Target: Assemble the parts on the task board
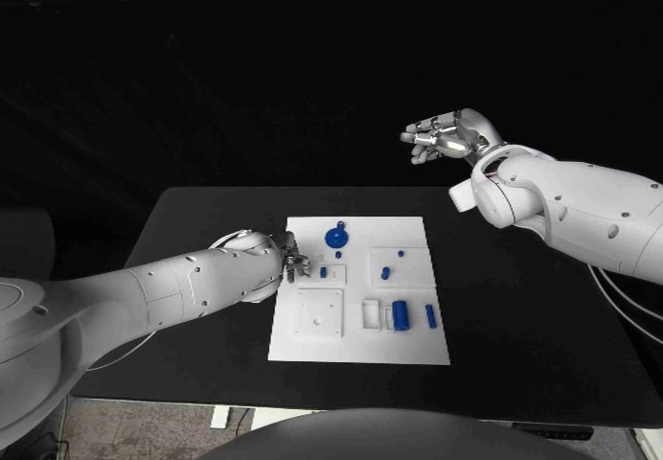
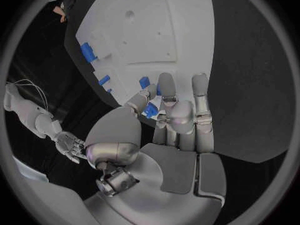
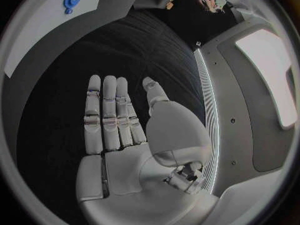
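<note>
The left arm is reaching in from the near left, its left hand (image 1: 284, 261) hovering low with fingers (image 2: 167, 92) closed on a small part. The right arm is bending upward at the far right, its right hand (image 1: 443, 137) raised high, empty, fingers (image 3: 110, 116) partly bent and close together

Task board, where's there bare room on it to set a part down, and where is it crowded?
The task board is bare along its near edge, below the square plate, and at its far right corner beyond the small blue pegs. It is crowded around the round blue part near the far edge, the blue cylinder, and the left hand at the left edge.
</note>
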Motion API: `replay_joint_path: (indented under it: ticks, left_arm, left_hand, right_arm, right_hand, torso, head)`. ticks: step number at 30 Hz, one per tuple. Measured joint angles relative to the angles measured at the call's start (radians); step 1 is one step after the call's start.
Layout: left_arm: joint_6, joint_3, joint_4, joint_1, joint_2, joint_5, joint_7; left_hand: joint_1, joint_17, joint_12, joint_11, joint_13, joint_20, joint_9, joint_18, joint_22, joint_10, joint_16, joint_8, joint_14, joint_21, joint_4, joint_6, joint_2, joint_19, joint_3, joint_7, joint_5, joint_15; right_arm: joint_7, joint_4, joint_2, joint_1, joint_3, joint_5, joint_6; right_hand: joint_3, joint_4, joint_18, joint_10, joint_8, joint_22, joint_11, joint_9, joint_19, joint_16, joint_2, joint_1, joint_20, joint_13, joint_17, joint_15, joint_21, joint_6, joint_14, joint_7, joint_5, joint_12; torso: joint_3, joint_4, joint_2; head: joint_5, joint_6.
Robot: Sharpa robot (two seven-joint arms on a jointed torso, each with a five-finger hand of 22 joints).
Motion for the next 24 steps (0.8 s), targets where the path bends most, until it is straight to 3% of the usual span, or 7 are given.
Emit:
replay_joint_path:
  ticks: [24]
  left_arm:
    - [0.001,0.0,-0.016,-0.009,0.008,-0.011,0.014]
  left_hand:
    - [0.0,-0.003,0.0,-0.001,0.0,0.0,0.0,0.0,0.001,0.001,0.0,-0.003,-0.001,0.004,0.002,0.0,0.0,0.0,0.002,0.0,-0.003,0.002]
  right_arm:
    - [0.0,0.004,0.001,0.0,0.0,0.0,0.004]
  right_hand:
    - [0.007,0.001,0.001,0.0,0.0,0.0,0.0,0.0,0.0,0.0,0.0,0.0,0.0,0.0,0.0,0.0,0.0,0.0,0.0,0.0,0.004,0.0]
  torso:
    - [0.0011,0.0007,0.0]
  head:
    - [-0.006,-0.004]
